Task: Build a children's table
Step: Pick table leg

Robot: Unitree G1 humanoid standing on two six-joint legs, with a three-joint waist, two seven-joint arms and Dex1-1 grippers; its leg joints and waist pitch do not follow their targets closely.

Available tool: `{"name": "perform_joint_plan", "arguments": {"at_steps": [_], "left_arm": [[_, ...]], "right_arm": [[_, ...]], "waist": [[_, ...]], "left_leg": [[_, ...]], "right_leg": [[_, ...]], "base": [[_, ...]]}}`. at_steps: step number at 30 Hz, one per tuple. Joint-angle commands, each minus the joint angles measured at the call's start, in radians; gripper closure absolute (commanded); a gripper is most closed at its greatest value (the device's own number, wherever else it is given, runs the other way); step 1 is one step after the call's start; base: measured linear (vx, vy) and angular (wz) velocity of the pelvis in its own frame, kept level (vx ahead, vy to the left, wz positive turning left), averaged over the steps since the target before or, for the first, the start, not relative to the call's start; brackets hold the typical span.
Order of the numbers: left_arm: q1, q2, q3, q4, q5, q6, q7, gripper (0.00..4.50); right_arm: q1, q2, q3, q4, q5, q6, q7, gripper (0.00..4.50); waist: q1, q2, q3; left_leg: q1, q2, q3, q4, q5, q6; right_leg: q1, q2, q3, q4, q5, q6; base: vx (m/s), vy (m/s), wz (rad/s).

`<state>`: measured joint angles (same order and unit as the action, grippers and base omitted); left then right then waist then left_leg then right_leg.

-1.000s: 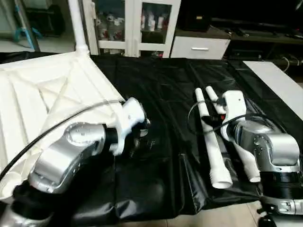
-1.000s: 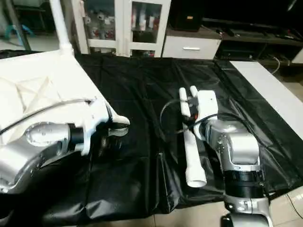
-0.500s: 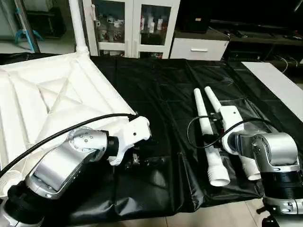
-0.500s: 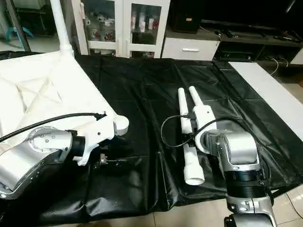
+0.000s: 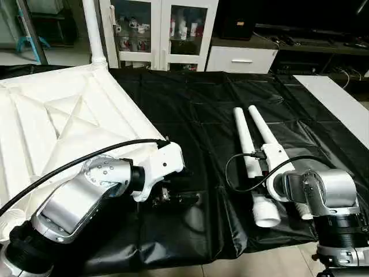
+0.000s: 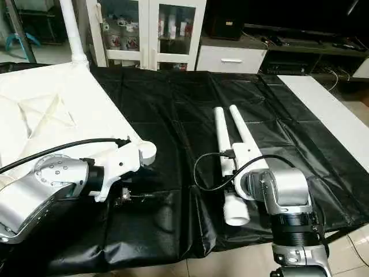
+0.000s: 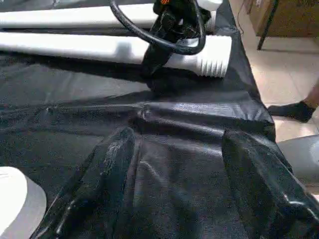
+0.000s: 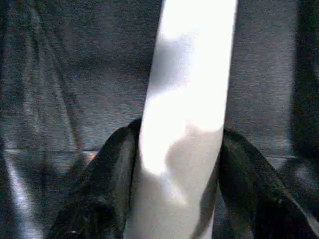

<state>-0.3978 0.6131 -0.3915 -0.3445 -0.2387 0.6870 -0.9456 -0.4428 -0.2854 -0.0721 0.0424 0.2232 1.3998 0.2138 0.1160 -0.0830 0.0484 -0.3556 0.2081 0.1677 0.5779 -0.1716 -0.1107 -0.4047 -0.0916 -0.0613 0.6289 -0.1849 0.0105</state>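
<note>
The children's table top [image 5: 57,115] lies upside down at the left of the black cloth, ribs up, with one white leg [image 5: 92,29] standing in its far corner socket. Two more legs [image 5: 245,138] lie side by side right of centre, thick ends toward me. My right gripper [image 8: 179,144] is down on them, and its black fingers [image 8: 114,169] press both sides of one leg [image 8: 184,99]. My left gripper [image 7: 179,144] hovers open well above the cloth beside the top's near corner, with nothing between its fingers [image 7: 109,164].
A flat white board [image 5: 340,98] lies at the table's far right. A glass-door cabinet [image 5: 155,29] and a low drawer unit stand behind. The cloth wrinkles near the front edge [image 5: 219,231]. A person's socked foot [image 7: 299,109] is on the floor past the legs' thick ends.
My right gripper has slid back along the legs toward their thick ends. My left gripper shifted and sank a little beside the top's corner and has stayed still since.
</note>
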Motion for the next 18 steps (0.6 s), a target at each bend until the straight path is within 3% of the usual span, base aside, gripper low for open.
{"name": "perform_joint_plan", "arguments": {"at_steps": [1, 10, 11, 13, 14, 17, 18], "left_arm": [[-0.025, -0.002, -0.012, 0.004, 0.011, -0.019, 0.002, 1.37], [-0.023, -0.008, -0.002, 0.013, 0.016, -0.035, 0.003, 1.37], [-0.022, -0.022, 0.013, 0.024, 0.013, -0.047, 0.019, 1.37], [-0.022, -0.028, 0.019, 0.028, 0.011, -0.05, 0.025, 1.37], [-0.035, -0.072, 0.051, 0.058, 0.006, -0.057, 0.074, 1.37], [-0.097, -0.226, 0.17, 0.165, -0.016, -0.046, 0.255, 1.37], [-0.143, -0.315, 0.252, 0.225, -0.052, -0.015, 0.355, 1.37]], "right_arm": [[0.009, -0.001, -0.023, -0.002, 0.001, 0.011, -0.008, 2.39], [0.019, 0.023, -0.061, -0.011, -0.006, -0.005, -0.031, 2.64], [0.01, 0.035, -0.087, -0.016, -0.005, -0.028, -0.044, 2.64], [0.008, 0.039, -0.093, -0.018, -0.005, -0.036, -0.047, 2.64], [0.0, 0.041, -0.095, -0.042, 0.005, -0.094, -0.035, 2.64], [-0.016, 0.06, -0.105, -0.117, 0.042, -0.273, 0.011, 2.64], [-0.024, 0.068, -0.092, -0.169, 0.067, -0.357, 0.064, 2.65]], "waist": [[0.004, 0.018, -0.058], [0.005, 0.023, -0.057], [0.005, 0.03, -0.058], [0.004, 0.025, -0.058], [0.003, 0.028, -0.058], [0.007, 0.025, -0.061], [0.008, 0.029, -0.061]], "left_leg": [[0.009, 0.006, 0.001, -0.071, -0.242, -0.1], [0.01, 0.007, 0.0, -0.073, -0.265, -0.105], [0.012, 0.007, -0.001, -0.073, -0.271, -0.107], [0.012, 0.007, -0.001, -0.072, -0.272, -0.107], [0.01, 0.008, 0.0, -0.072, -0.273, -0.106], [0.013, 0.007, 0.004, -0.064, -0.267, -0.09], [0.007, 0.007, 0.004, -0.064, -0.274, -0.089]], "right_leg": [[0.041, -0.035, 0.036, -0.078, -0.268, -0.082], [0.039, -0.036, 0.036, -0.08, -0.279, -0.088], [0.038, -0.037, 0.036, -0.08, -0.284, -0.09], [0.039, -0.036, 0.035, -0.08, -0.276, -0.092], [0.039, -0.036, 0.036, -0.08, -0.265, -0.095], [0.039, -0.039, 0.036, -0.085, -0.274, -0.096], [0.043, -0.04, 0.036, -0.081, -0.272, -0.099]], "base": [[0.0, 0.0, 0.0], [0.0, 0.0, 0.0], [0.0, 0.0, 0.0], [0.0, 0.0, 0.0], [0.0, 0.0, 0.0], [0.0, 0.0, 0.0], [0.0, 0.0, 0.0]]}}
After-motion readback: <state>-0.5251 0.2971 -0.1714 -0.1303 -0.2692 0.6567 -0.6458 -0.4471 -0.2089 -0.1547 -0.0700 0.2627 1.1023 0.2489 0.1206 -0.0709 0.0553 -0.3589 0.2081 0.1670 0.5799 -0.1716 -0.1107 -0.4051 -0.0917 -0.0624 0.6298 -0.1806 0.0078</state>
